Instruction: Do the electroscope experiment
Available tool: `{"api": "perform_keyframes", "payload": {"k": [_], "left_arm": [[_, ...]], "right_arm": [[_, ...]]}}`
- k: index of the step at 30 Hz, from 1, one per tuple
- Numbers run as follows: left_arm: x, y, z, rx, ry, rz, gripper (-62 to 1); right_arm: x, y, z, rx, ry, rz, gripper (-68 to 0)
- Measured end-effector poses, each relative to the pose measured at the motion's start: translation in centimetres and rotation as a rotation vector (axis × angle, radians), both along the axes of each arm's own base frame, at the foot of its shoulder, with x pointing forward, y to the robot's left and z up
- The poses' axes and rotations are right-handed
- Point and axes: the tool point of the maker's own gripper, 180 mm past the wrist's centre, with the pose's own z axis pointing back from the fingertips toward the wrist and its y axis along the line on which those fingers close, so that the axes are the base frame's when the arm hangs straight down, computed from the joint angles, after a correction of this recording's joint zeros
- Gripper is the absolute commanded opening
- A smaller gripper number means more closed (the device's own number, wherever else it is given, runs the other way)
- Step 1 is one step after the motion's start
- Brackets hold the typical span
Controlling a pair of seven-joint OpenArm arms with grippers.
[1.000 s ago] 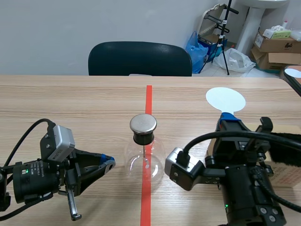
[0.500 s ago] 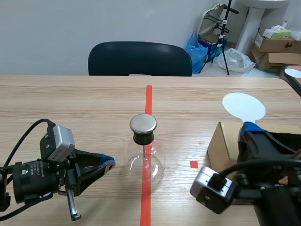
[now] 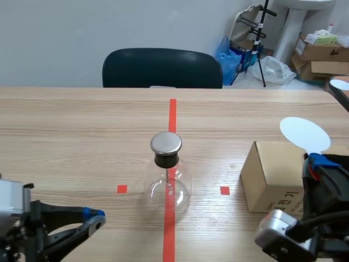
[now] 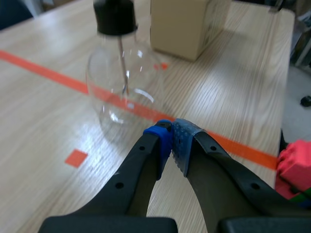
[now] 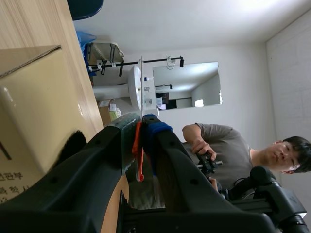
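The electroscope [image 3: 167,183] is a clear glass flask with a black stopper and a metal cap [image 3: 166,143], standing on the red tape line at mid-table. In the left wrist view the flask [image 4: 121,82] is just ahead of my left gripper [image 4: 171,137], which is shut on nothing. That gripper [image 3: 96,220] sits low at the near left. My right gripper [image 3: 319,162] is at the near right, in front of the box, shut on the orange-red handle [image 5: 138,155] of a paddle with a white disc [image 3: 305,134] that is held level out beyond it.
A cardboard box [image 3: 272,176] stands right of the flask, beside my right gripper. A dark chair [image 3: 162,67] is at the far edge. Small red tape squares [image 3: 122,189] flank the flask. A person [image 5: 228,150] shows in the right wrist view's background.
My right arm has carried the disc paddle to the right, away from the flask, uncovering the box. My left arm has drawn back toward the near left corner.
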Motion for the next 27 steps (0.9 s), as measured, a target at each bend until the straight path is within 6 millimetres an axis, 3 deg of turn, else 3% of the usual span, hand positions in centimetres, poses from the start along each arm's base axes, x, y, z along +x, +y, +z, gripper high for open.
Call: {"api": "perform_keyframes", "payload": {"k": [6, 11, 17, 19, 20, 22, 23, 27], "left_arm": [[-3.1, -1.9, 6.6, -0.024, -0.111, -0.066, -58.0], [-5.1, -3.4, 7.4, 0.070, -0.094, -0.110, -58.0], [-4.7, -3.5, 7.3, 0.097, -0.102, -0.111, -56.5], [-4.6, -3.4, 7.1, 0.100, -0.099, -0.108, -45.3], [-4.6, -3.3, 7.0, 0.102, -0.098, -0.107, -35.5], [-4.5, -3.2, 6.9, 0.102, -0.096, -0.105, -7.8], [-4.5, -3.2, 7.0, 0.098, -0.095, -0.102, 1.4], [-3.9, -3.2, 8.4, 0.003, -0.081, -0.059, 1.4]], "right_arm": [[-0.2, -0.5, -1.9, 0.037, 0.035, -0.011, -66.6], [0.6, -0.8, -3.3, 0.059, 0.052, -0.035, -66.6], [1.1, -0.7, -4.8, 0.080, 0.076, -0.042, -66.6], [1.0, -0.7, -5.0, 0.080, 0.083, -0.040, -66.6], [1.0, -0.6, -5.1, 0.078, 0.086, -0.038, -66.6], [0.9, -0.4, -5.3, 0.074, 0.092, -0.031, -66.6], [0.9, -0.3, -5.5, 0.071, 0.097, -0.026, -66.6], [0.7, -0.1, -5.8, 0.069, 0.108, -0.023, -66.4]]}}
